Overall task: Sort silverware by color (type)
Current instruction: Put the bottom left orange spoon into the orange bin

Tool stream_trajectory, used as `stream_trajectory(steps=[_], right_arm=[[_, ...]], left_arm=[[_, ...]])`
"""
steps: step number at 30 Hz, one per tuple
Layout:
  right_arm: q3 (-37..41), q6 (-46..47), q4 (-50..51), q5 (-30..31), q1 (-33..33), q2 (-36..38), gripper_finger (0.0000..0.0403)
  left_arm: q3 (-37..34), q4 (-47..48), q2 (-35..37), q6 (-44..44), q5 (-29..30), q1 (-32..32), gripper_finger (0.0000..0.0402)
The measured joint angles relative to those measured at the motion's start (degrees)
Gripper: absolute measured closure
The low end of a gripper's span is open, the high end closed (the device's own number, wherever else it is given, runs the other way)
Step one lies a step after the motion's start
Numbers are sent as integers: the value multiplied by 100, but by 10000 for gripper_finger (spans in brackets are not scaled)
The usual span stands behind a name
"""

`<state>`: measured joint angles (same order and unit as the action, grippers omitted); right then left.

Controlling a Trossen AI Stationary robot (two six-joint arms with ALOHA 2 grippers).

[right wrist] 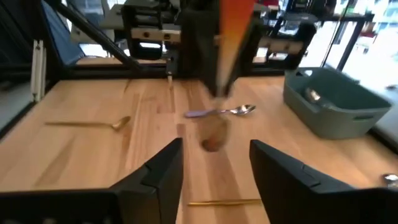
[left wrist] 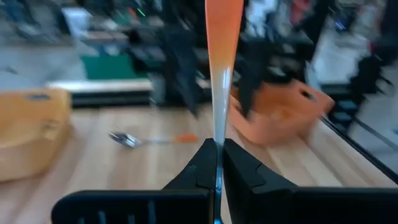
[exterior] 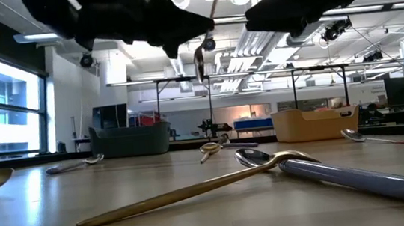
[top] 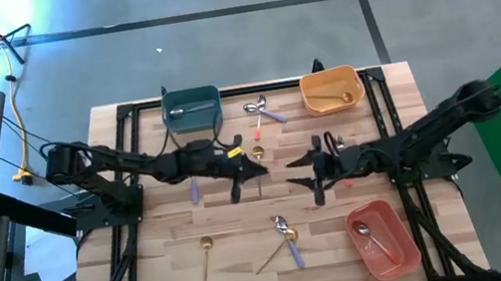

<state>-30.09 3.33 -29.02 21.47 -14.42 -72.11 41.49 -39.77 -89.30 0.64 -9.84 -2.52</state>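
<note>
A pale wooden table in a large open workroom carries three bins and scattered silverware. At its middle the left gripper has its fingers pressed together on the silver neck of a red-pink-handled utensil, which hangs above the wood with its handle pointing up. That one faces it from just beside, its fingers spread apart with nothing between them. Beyond the left gripper's far side lie a pair of crossed spoons, one with a lavender handle, and next to them stands the teal bin with one silver-headed piece inside. Across from the right gripper's far side stands the orange bin, holding a gold spoon. Toward the table's near edge, below both grippers, rest a gold spoon with a round bowl and a gold utensil crossed over a lavender-handled spoon. Near the right arm on that same side stands the red-pink bin, with a silver-headed spoon lying in it.
</note>
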Motion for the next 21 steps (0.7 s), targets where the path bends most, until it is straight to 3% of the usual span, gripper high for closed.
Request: stream_trajectory(steps=[4, 10, 16, 21], right_arm=[[0, 256, -807, 15, 130, -542, 218], [-129, 155, -1758, 608, 307, -1219, 217], [-390, -157, -2326, 636, 357, -1478, 218], [-666, -349, -2151, 489, 395, -1490, 230]], left_arm=[[-163, -637, -2, -2, 749, 138, 401], [-172, -1010, -2, 49, 1558, 399, 401], [-172, -1116, -2, 3, 1757, 505, 401], [-172, -1329, -2, 1, 1787, 534, 401]])
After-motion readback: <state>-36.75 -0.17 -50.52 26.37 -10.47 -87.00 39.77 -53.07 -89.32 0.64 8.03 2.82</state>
